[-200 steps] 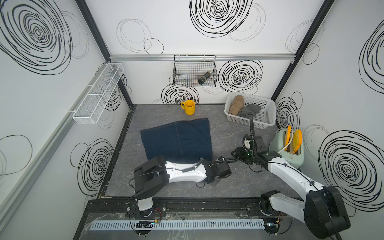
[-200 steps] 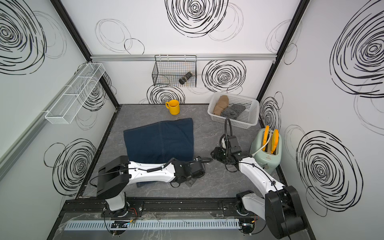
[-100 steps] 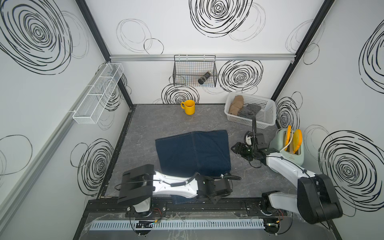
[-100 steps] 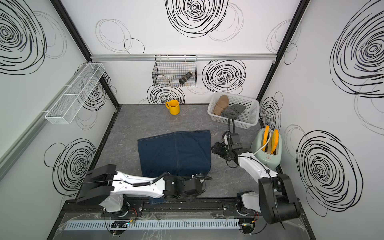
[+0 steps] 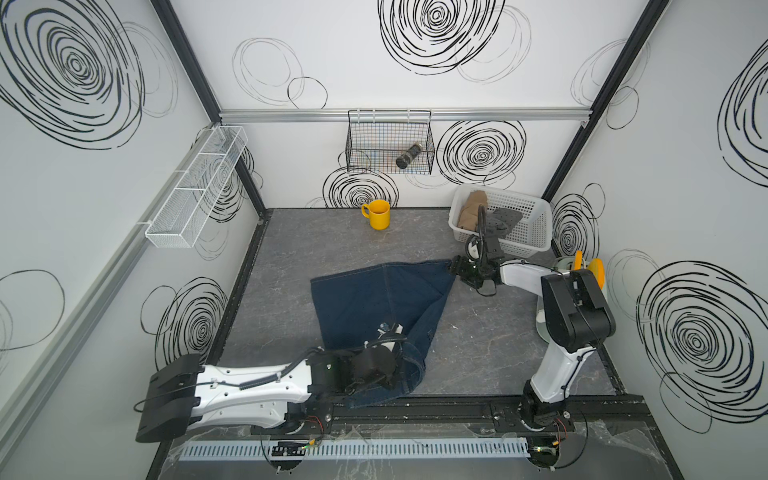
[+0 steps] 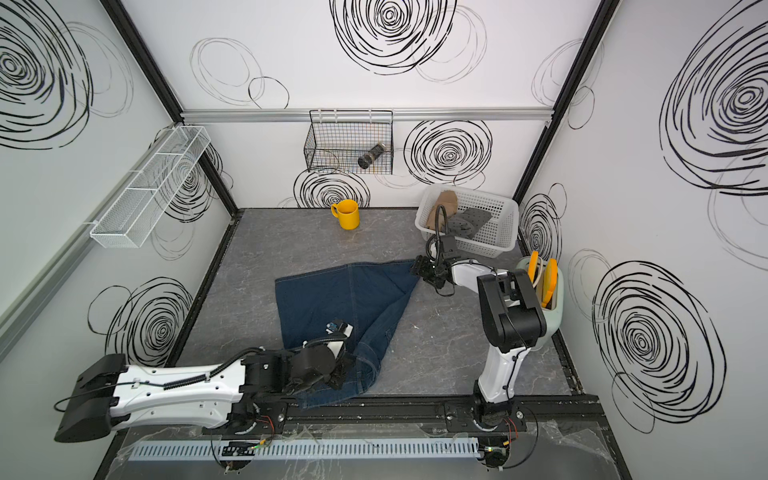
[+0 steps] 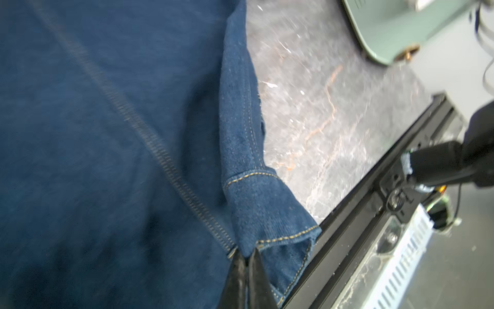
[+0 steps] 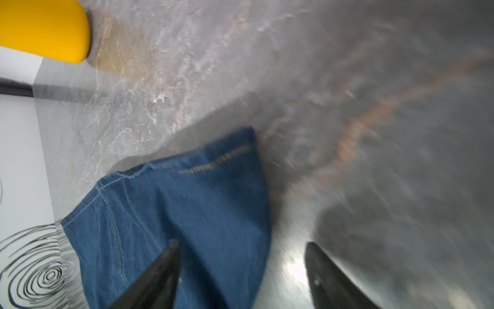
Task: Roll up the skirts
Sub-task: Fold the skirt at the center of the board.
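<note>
Grey marbled tabletop [image 5: 291, 257] takes up the floor of your cell. The denim skirt [image 5: 374, 295], dark blue, lies across its middle in both top views [image 6: 332, 299]: mostly flat, right side pulled up into a diagonal fold, near edge reaching the black front rail [image 5: 457, 409].

Your left arm [image 5: 249, 386] lies low along the front, wrist over the skirt's near corner. In the left wrist view your left gripper [image 7: 247, 256] has its jaws pressed together, pinching a stitched hem corner of the denim [image 7: 107, 133].

Your right arm [image 5: 575, 307] reaches to the skirt's far right corner. Your right gripper [image 8: 240, 243] has its jaws spread wide, with the denim corner [image 8: 187, 208] lying loose by one finger, not pinched; that view is blurred.

The white basket [image 5: 528, 232] sits at the back right, with the tan skirt [image 5: 469, 210] and the grey dotted skirt [image 5: 503, 220] inside, side by side. The mesh shelf [image 5: 195, 187] hangs on the left wall and the wire basket [image 5: 374, 141] on the back wall. A mint holder [image 6: 552, 299] stands by the right wall behind your right arm. The yellow mug [image 5: 379, 215] is upright at the back, well apart from the denim. A dark canister [image 5: 409, 154] lies in the wire basket
</note>
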`<state>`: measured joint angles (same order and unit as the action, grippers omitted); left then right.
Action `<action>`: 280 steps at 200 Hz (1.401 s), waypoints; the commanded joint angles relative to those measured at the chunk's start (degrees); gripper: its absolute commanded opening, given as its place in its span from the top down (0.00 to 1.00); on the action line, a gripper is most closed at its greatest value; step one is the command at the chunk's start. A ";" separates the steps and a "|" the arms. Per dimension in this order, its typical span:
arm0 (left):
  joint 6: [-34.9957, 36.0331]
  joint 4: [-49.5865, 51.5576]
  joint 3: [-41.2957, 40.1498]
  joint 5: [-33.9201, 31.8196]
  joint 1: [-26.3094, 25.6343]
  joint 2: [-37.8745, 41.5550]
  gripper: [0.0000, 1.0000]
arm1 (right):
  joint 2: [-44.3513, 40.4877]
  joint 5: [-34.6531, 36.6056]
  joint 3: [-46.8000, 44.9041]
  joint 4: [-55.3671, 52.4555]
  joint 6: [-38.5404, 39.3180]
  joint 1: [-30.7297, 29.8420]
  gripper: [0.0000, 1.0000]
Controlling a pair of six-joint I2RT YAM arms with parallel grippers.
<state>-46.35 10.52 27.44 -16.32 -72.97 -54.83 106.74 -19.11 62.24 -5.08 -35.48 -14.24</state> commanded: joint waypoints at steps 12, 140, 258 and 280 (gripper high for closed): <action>-10.15 3.25 -4.33 -0.50 5.41 8.64 1.00 | 5.10 -1.78 6.02 0.90 0.97 -3.04 0.57; 7.46 -8.33 10.11 12.39 24.98 -8.20 1.00 | -5.37 1.91 9.92 1.85 -2.83 9.39 1.00; -5.55 0.91 2.54 10.17 16.24 3.42 1.00 | -15.57 21.77 4.57 -1.30 -4.52 -5.91 1.00; -10.15 3.65 -0.84 10.60 22.07 10.62 1.00 | -8.86 22.17 13.14 -4.08 -4.25 -9.49 1.00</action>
<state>-48.71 11.86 29.54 -4.14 -55.86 -50.48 92.55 -1.34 68.03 -6.55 -40.64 -21.21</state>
